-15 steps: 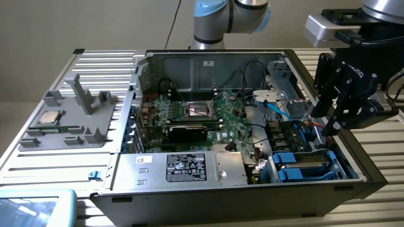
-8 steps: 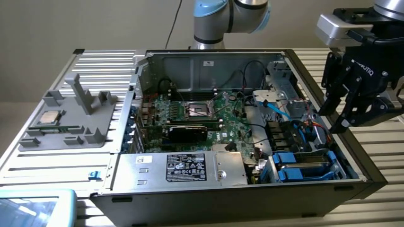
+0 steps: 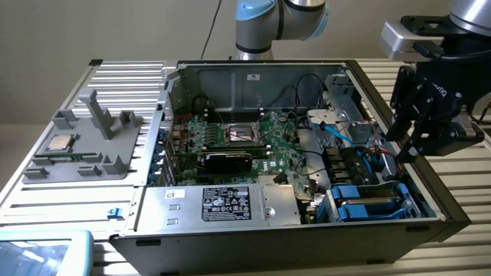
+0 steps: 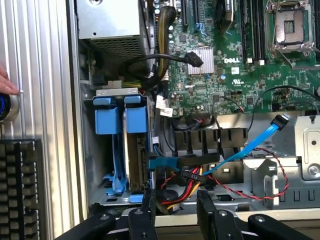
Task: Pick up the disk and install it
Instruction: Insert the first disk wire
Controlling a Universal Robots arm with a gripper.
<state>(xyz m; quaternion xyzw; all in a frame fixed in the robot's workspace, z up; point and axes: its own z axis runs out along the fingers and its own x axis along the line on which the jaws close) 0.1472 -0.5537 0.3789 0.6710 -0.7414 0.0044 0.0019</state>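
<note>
Tool (image 3: 414,150) above case (image 3: 268,247) edge, jaws apart, empty

The black tower computer case (image 3: 307,241) lies open on its side, so entry from above is free across it. At the exterior view's right, the black gripper (image 4: 176,200) hangs over the case wall, fingers apart with nothing between them. Under it, red, yellow and black power wires (image 4: 182,182) and a light blue flat data cable (image 4: 250,142) cross the gap beside the drive cage. There the silver-grey disk in its bright blue plastic carrier (image 4: 136,120) and a second blue carrier front (image 4: 106,117) stand side by side. A silver power supply box (image 3: 222,204) blocks the lower middle. Outside the wall, a black keyboard (image 4: 20,190) and a person's hand (image 4: 5,82) occupy the ribbed metal table (image 3: 460,184).
</note>
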